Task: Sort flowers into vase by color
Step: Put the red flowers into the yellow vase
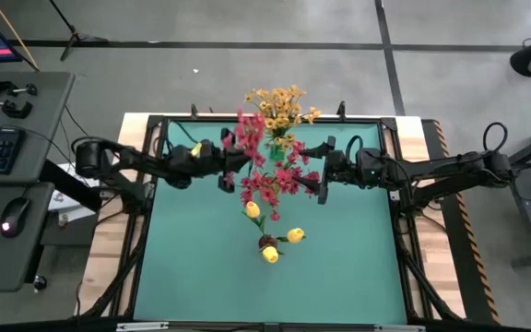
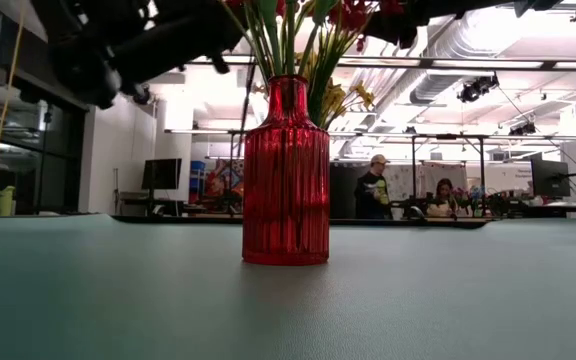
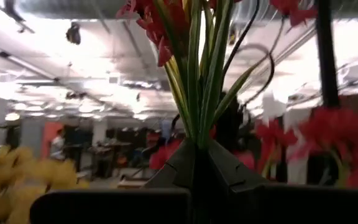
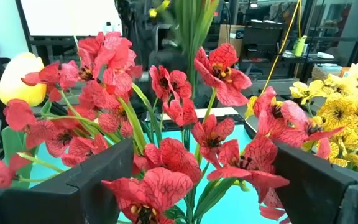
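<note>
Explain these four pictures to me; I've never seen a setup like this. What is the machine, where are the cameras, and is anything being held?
Two dark robot arms work over a green table. One camera looks straight down, one sits at tabletop height, and one rides on each wrist. A red vase stands on the table, holding flower stems. The left gripper is shut on green stalks of the red flowers. The right gripper is open, with red blossoms between its fingers. Yellow buds and an orange-yellow spray show too.

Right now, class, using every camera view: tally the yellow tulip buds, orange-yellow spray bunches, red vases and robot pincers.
Yellow tulip buds: 3
Orange-yellow spray bunch: 1
Red vase: 1
Pincers, left pincer and right pincer: 2
Total: 7
</note>
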{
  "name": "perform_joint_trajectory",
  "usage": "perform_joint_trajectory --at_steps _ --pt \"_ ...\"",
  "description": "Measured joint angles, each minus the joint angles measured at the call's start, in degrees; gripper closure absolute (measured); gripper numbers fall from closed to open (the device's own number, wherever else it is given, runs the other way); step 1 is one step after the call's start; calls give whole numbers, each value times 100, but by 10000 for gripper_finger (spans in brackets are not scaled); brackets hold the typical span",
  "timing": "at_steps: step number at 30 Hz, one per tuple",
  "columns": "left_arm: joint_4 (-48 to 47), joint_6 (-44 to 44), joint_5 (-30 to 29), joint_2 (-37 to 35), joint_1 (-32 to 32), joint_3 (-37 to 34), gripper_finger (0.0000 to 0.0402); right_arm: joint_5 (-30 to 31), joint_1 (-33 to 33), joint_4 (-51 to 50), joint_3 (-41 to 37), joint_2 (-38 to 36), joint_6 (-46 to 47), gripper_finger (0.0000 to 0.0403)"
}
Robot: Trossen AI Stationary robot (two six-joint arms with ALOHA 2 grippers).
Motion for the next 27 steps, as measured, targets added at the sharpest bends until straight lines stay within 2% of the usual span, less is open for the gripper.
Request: perform_joint_trajectory --at_steps 5,10,17,20,27 --pt "0 -305 607 70 214 478 401 0 2 -54 0 1 -43 61" --pt "0 -308 619 365 214 795 401 0 2 -114 0 -1 -43 61" --pt "-7 -383 707 1299 113 1534 401 0 2 -215 0 -1 -145 61" --pt "2 -482 954 1429 113 1781 401 0 2 -241 0 -1 -151 61" --pt "-1 -612 1007 1451 113 1792 401 0 4 -354 0 -1 -195 61"
